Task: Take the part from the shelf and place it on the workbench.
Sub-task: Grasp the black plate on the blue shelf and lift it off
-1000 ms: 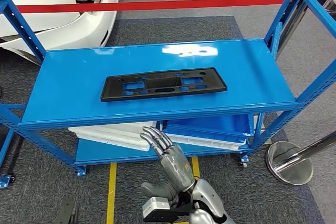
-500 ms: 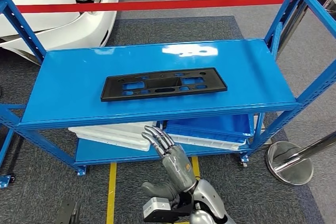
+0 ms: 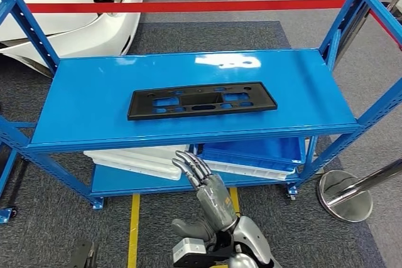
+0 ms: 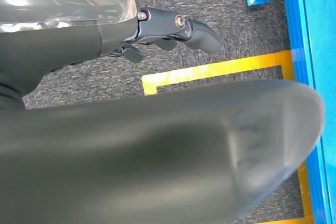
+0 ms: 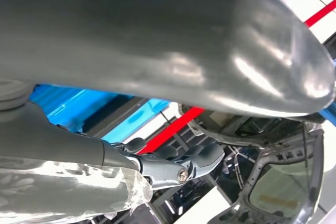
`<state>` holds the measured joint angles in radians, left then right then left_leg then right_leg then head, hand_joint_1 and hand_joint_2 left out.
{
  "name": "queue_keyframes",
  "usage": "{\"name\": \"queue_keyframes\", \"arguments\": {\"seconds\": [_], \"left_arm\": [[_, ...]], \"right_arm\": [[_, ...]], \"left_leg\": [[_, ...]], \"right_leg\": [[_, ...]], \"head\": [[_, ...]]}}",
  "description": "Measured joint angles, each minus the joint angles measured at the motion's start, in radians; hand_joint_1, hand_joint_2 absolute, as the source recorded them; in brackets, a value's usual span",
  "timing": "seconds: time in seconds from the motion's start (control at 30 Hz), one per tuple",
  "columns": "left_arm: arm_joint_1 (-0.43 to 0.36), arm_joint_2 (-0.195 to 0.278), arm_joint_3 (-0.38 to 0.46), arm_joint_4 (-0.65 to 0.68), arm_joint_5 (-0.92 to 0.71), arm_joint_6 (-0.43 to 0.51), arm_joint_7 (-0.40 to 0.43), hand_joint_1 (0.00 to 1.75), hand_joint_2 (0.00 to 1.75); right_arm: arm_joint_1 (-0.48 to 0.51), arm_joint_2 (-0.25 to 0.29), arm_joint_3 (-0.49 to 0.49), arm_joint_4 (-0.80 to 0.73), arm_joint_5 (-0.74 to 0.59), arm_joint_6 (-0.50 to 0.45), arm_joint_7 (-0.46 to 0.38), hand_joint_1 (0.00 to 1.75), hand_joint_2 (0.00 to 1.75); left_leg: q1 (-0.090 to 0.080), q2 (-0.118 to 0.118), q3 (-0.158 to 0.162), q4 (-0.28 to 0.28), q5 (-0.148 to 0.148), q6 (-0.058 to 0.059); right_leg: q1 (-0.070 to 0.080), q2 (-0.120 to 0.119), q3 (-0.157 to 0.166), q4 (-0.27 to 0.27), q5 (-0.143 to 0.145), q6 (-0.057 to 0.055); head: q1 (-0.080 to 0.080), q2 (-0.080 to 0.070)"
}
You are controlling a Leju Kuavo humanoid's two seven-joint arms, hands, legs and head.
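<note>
The part [image 3: 202, 101], a long black plate with cut-outs, lies flat near the middle of the top shelf [image 3: 85, 111], blue, its long side running left to right, with nothing touching it. The right hand [image 3: 208, 194] is raised in front of the rack, below the shelf's near edge and well short of the part; its fingers [image 3: 190, 166] are stretched forward and slightly spread, thumb out to the left, and it holds nothing. In the left wrist view the left hand [image 4: 166, 145] hangs over grey carpet and a yellow floor line [image 4: 213, 70], beside the rack's blue foot; its fingers [image 4: 178, 27] are stretched out and hold nothing. On the lower shelf lie white trays [image 3: 137, 160] and a blue tray [image 3: 255, 150]. A red barrier tape [image 3: 190, 6] runs behind the rack, with a white car body [image 3: 71, 10] at far left and a steel post base [image 3: 345, 196] on the floor at near right.
</note>
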<state>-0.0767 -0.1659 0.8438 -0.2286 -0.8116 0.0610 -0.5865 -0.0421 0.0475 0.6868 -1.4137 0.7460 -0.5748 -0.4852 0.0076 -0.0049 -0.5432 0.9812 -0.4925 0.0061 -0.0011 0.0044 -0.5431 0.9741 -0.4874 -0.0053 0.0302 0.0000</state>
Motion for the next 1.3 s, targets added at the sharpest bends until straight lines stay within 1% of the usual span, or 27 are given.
{"name": "queue_keyframes", "arguments": {"seconds": [0.23, 0.43, 0.57, 0.63, 0.7, 0.73, 0.77, 0.8, 0.83, 0.9, 0.93, 0.97, 1.0, 1.03, 1.07, 1.1, 1.13, 1.17, 1.23, 1.27, 1.3], "left_arm": [[0.000, 0.000, 0.000, 0.000, -0.007, 0.000, 0.000, 0.00, 0.00], [0.000, 0.000, 0.000, 0.000, -0.010, 0.000, 0.005, 0.00, 0.00], [0.000, 0.000, 0.000, 0.000, -0.011, -0.001, 0.006, 0.00, 0.00], [0.000, 0.000, 0.000, 0.000, -0.012, -0.002, 0.006, 0.00, 0.00], [0.000, -0.001, 0.000, 0.000, -0.014, -0.003, 0.006, 0.00, 0.00], [0.000, -0.002, 0.000, 0.001, -0.016, -0.003, 0.006, 0.00, 0.00], [-0.001, -0.003, 0.000, 0.001, -0.016, -0.004, 0.005, 0.00, 0.00], [-0.002, -0.004, 0.000, 0.001, -0.017, -0.004, 0.005, 0.00, 0.00], [-0.002, -0.006, 0.000, 0.001, -0.017, -0.005, 0.005, 0.00, 0.00], [-0.002, -0.006, 0.000, 0.001, -0.018, -0.007, 0.005, 0.00, 0.00], [-0.001, -0.006, 0.000, 0.001, -0.019, -0.007, 0.005, 0.00, 0.00], [0.000, -0.006, 0.000, 0.001, -0.019, -0.008, 0.005, 0.00, 0.00], [0.000, -0.006, 0.000, 0.001, -0.020, -0.009, 0.006, 0.00, 0.00], [0.001, -0.007, 0.000, 0.001, -0.020, -0.009, 0.006, 0.00, 0.00], [0.000, -0.007, 0.000, 0.001, -0.020, -0.010, 0.006, 0.00, 0.00], [0.000, -0.007, 0.000, 0.001, -0.020, -0.010, 0.006, 0.00, 0.00], [-0.001, -0.006, 0.000, 0.001, -0.020, -0.010, 0.006, 0.00, 0.00], [0.000, -0.006, 0.000, 0.001, -0.020, -0.009, 0.006, 0.00, 0.00], [0.001, -0.006, 0.000, 0.001, -0.020, -0.009, 0.006, 0.00, 0.00], [0.000, -0.006, 0.000, 0.001, -0.020, -0.009, 0.006, 0.00, 0.00], [-0.001, -0.006, 0.000, 0.001, -0.020, -0.009, 0.006, 0.00, 0.00]], "right_arm": [[0.011, -0.001, -0.008, -0.002, 0.007, -0.002, 0.000, 0.00, 0.00], [0.014, -0.001, -0.012, -0.003, 0.013, -0.003, 0.003, 0.00, 0.00], [0.015, -0.001, -0.015, -0.003, 0.014, -0.003, 0.003, 0.00, 1.75], [0.016, -0.001, -0.015, -0.003, 0.014, -0.004, 0.003, 0.00, 1.75], [0.019, -0.001, -0.015, -0.004, 0.014, -0.004, 0.003, 0.00, 1.75], [0.020, -0.001, -0.015, -0.007, 0.015, -0.004, 0.003, 0.00, 1.75], [0.021, -0.001, -0.016, -0.010, 0.015, -0.005, 0.003, 0.00, 1.75], [0.021, -0.002, -0.016, -0.012, 0.016, -0.006, 0.003, 0.00, 1.75], [0.022, -0.002, -0.017, -0.014, 0.016, -0.007, 0.004, 0.00, 1.75], [0.026, -0.003, -0.019, -0.015, 0.016, -0.008, 0.004, 0.00, 1.75], [0.029, -0.004, -0.021, -0.014, 0.016, -0.008, 0.004, 0.00, 1.75], [0.031, -0.005, -0.022, -0.014, 0.016, -0.008, 0.004, 0.00, 1.75], [0.032, -0.006, -0.023, -0.014, 0.016, -0.008, 0.004, 0.00, 1.75], [0.032, -0.007, -0.023, -0.014, 0.016, -0.008, 0.004, 0.00, 1.75], [0.032, -0.007, -0.024, -0.014, 0.016, -0.008, 0.004, 0.00, 1.75], [0.032, -0.007, -0.024, -0.014, 0.017, -0.008, 0.004, 0.00, 1.75], [0.032, -0.007, -0.024, -0.014, 0.017, -0.008, 0.004, 0.00, 1.75], [0.033, -0.008, -0.024, -0.014, 0.016, -0.008, 0.004, 0.00, 1.75], [0.034, -0.008, -0.025, -0.014, 0.016, -0.008, 0.005, 0.00, 1.75], [0.034, -0.009, -0.026, -0.015, 0.016, -0.008, 0.004, 0.00, 1.75], [0.034, -0.009, -0.027, -0.015, 0.017, -0.008, 0.004, 0.00, 1.75]], "left_leg": [[0.000, 0.000, 0.000, 0.001, 0.000, 0.000], [0.003, 0.000, 0.000, 0.001, 0.000, 0.000], [0.004, 0.000, 0.000, 0.001, 0.000, 0.000], [0.003, 0.000, -0.001, 0.002, 0.000, 0.000], [0.002, 0.000, -0.001, 0.002, 0.000, 0.005], [0.005, 0.001, 0.002, -0.004, 0.004, 0.009], [0.008, 0.002, 0.005, -0.012, 0.009, 0.014], [0.013, 0.003, 0.008, -0.021, 0.014, 0.017], [0.018, 0.005, 0.011, -0.028, 0.017, 0.019], [0.020, 0.006, 0.012, -0.030, 0.018, 0.019], [0.022, 0.006, 0.012, -0.030, 0.017, 0.017], [0.024, 0.006, 0.014, -0.029, 0.015, 0.014], [0.027, 0.005, 0.016, -0.028, 0.012, 0.009], [0.031, 0.004, 0.020, -0.025, 0.007, 0.002], [0.035, 0.002, 0.023, -0.021, 0.001, -0.006], [0.037, 0.000, 0.024, -0.015, -0.005, -0.016], [0.037, -0.001, 0.023, -0.010, -0.009, -0.024], [0.035, -0.001, 0.020, -0.007, -0.012, -0.031], [0.036, -0.001, 0.019, -0.007, -0.015, -0.041], [0.038, 0.000, 0.018, -0.001, -0.022, -0.045], [0.039, 0.000, 0.010, 0.019, -0.036, -0.047]], "right_leg": [[0.000, 0.000, -0.001, 0.000, 0.000, 0.006], [0.002, 0.000, -0.003, 0.001, -0.001, 0.006], [0.003, 0.000, -0.003, 0.002, -0.001, 0.006], [0.002, 0.000, -0.003, 0.001, 0.000, 0.006], [0.000, 0.000, -0.001, -0.003, 0.003, 0.011], [0.000, 0.000, 0.000, -0.006, 0.003, 0.014], [0.001, 0.000, -0.001, -0.002, -0.003, 0.017], [0.002, 0.000, -0.010, 0.018, -0.020, 0.021], [0.001, 0.000, -0.029, 0.061, -0.047, 0.025], [-0.007, 0.000, -0.095, 0.203, -0.113, 0.036], [-0.012, 0.000, -0.126, 0.263, -0.131, 0.041], [-0.017, 0.000, -0.142, 0.290, -0.130, 0.046], [-0.021, -0.001, -0.135, 0.272, -0.107, 0.051], [-0.025, -0.001, -0.110, 0.213, -0.067, 0.055], [-0.029, -0.002, -0.075, 0.138, -0.030, 0.060], [-0.029, -0.001, -0.045, 0.073, -0.004, 0.062], [-0.029, 0.000, -0.028, 0.034, 0.007, 0.059], [-0.027, 0.001, -0.024, 0.022, 0.004, 0.053], [-0.024, 0.003, -0.031, 0.028, -0.002, 0.033], [-0.024, 0.003, -0.030, 0.030, -0.005, 0.024], [-0.024, 0.002, -0.029, 0.029, -0.007, 0.015]], "head": [[0.000, 0.000], [0.000, 0.000], [0.000, 0.000], [0.000, 0.000], [-0.001, 0.000], [-0.001, 0.000], [-0.001, 0.000], [0.000, 0.000], [0.001, 0.000], [0.002, 0.000], [0.002, 0.000], [0.001, 0.000], [0.001, 0.000], [0.001, 0.000], [0.002, 0.000], [0.004, 0.000], [0.005, 0.000], [0.005, 0.000], [0.003, 0.000], [0.001, 0.000], [0.001, 0.000]]}}
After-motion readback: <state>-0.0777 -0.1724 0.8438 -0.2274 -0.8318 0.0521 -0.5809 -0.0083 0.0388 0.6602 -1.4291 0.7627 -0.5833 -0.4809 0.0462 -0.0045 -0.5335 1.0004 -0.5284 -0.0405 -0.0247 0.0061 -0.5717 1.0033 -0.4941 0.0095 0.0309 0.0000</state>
